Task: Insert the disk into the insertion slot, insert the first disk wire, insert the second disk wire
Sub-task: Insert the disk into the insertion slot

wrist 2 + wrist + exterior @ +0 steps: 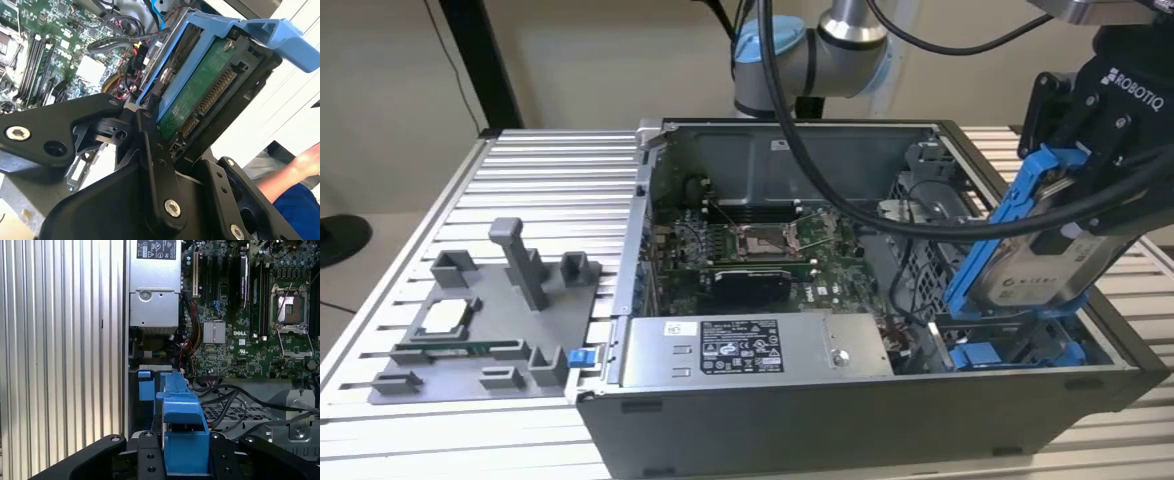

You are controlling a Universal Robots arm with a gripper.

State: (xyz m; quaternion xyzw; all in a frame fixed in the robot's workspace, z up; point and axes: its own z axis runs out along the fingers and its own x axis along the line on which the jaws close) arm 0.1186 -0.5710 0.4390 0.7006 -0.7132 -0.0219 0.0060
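Ribbed counter [534, 170] is seen carrying a grey fixture [480, 320] at the exterior view's left of the open case [854, 420]; over the case's slot [1021, 352], the disk [1041, 275] is held tilted, clamped by the tool [1077, 195].

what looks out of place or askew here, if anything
The disk is not seated: the tool holds it tilted, one end up, over the insertion slot at the exterior view's right. In the second wrist view a person's hand shows past the tool. Nothing looks spilled or damaged.
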